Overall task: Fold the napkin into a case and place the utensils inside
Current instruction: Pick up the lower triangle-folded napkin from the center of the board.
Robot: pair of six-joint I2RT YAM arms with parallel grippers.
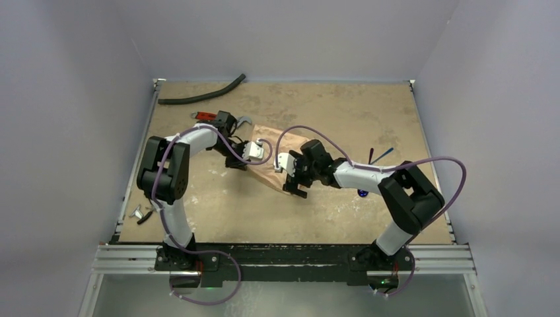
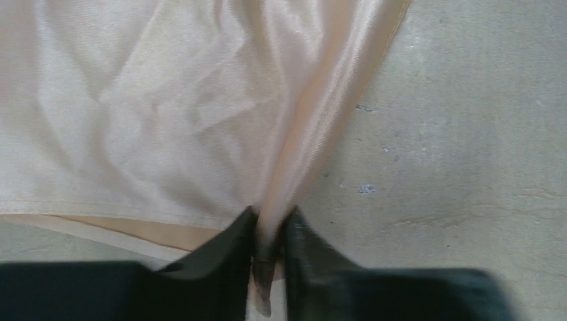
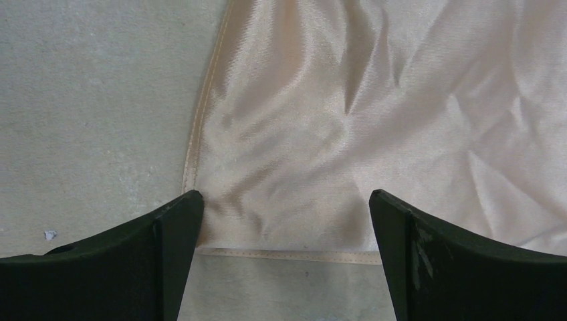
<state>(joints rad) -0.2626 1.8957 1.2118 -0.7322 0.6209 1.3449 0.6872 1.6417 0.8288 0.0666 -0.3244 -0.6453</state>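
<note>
The peach-orange napkin (image 1: 272,166) lies rumpled and spread on the table between my two grippers, not in a pouch shape. My left gripper (image 1: 247,158) is at its left edge. In the left wrist view, the left gripper (image 2: 271,224) is shut on a raised ridge of the napkin (image 2: 167,114). My right gripper (image 1: 291,178) is open over the napkin's near right corner. In the right wrist view, the right gripper (image 3: 286,200) straddles the hemmed edge of the napkin (image 3: 348,114), with cloth between the open jaws. The blue fork (image 1: 385,154) and purple spoon (image 1: 372,156) lie on the table to the right, partly behind my right arm.
A red-handled wrench (image 1: 206,116) lies behind my left wrist. A curved black hose (image 1: 205,96) lies at the back left. A small metal piece (image 1: 139,212) sits at the left edge. A small blue object (image 1: 362,193) shows under my right forearm.
</note>
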